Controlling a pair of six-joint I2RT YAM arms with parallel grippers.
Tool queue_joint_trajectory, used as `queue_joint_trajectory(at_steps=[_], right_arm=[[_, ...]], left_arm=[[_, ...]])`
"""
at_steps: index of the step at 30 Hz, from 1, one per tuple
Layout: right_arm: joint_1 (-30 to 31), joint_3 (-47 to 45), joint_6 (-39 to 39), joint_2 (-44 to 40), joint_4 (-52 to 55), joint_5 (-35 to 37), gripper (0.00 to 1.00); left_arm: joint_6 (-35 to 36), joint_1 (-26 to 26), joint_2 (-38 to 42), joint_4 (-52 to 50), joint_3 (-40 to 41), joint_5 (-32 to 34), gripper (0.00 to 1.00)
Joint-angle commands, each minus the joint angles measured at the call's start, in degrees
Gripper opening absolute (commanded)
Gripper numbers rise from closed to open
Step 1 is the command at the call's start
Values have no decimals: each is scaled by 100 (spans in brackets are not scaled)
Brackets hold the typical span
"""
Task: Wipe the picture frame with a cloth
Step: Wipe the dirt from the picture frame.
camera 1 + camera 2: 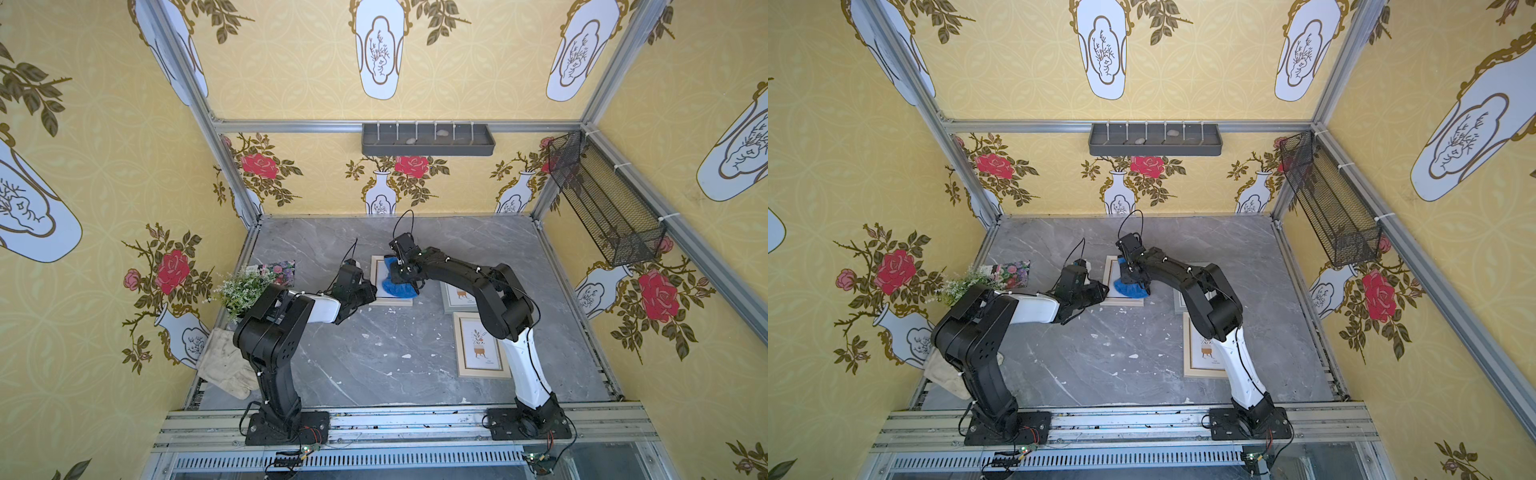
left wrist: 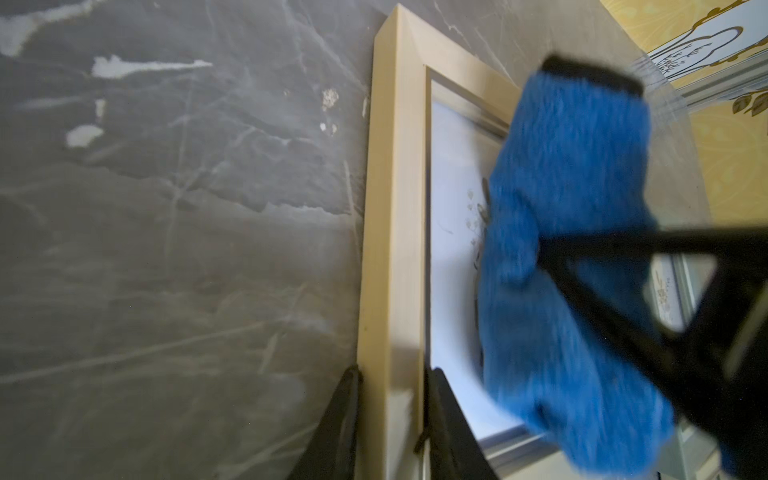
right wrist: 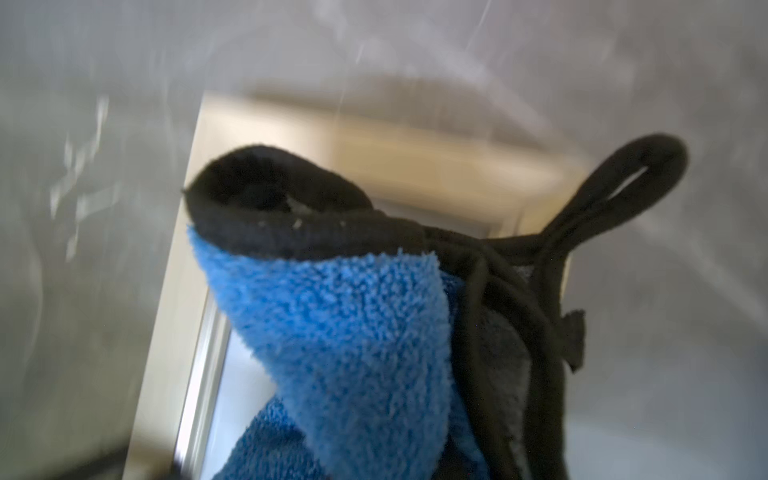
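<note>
Light-wood rectangular picture frame (image 1: 377, 274) with a white botanical print lies flat near the middle of the grey marble-pattern desk (image 1: 374, 353). A plush bright-blue microfibre cloth (image 1: 397, 286) with black edge trim sits bunched on the glass and covers much of the print in both top views.

Your right claw (image 1: 404, 274) is clamped on the cloth's gathered top, so the loose blue bulk hangs below it as the wiping pad. The right wrist view shows the trim and the small black loop (image 3: 623, 187) bunched at the grip, with the jaws themselves hidden.

Your left claw (image 2: 392, 384) is pinched across the frame's side rail, one finger outside and one on the glass side. That's likely a brace so the frame doesn't skid under the wipe.

The right arm reaches in over the frame, elbow raised and wrist tipped down. The left arm comes in from the side with its forearm near level. The right wrist view is blurred, so this is probably mid-stroke.
</note>
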State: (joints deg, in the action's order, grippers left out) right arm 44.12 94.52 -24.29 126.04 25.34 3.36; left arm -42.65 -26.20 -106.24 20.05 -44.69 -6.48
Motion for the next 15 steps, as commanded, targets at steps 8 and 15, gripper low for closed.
queue_joint_trajectory(at_steps=[8, 15], right_arm=[[-201, -397, -439, -294, 331, 17, 17], [-421, 798, -84, 478, 392, -6, 15]], left_arm=[[-129, 36, -227, -2909, 169, 705, 22], [-153, 36, -128, -2922, 209, 732, 22]])
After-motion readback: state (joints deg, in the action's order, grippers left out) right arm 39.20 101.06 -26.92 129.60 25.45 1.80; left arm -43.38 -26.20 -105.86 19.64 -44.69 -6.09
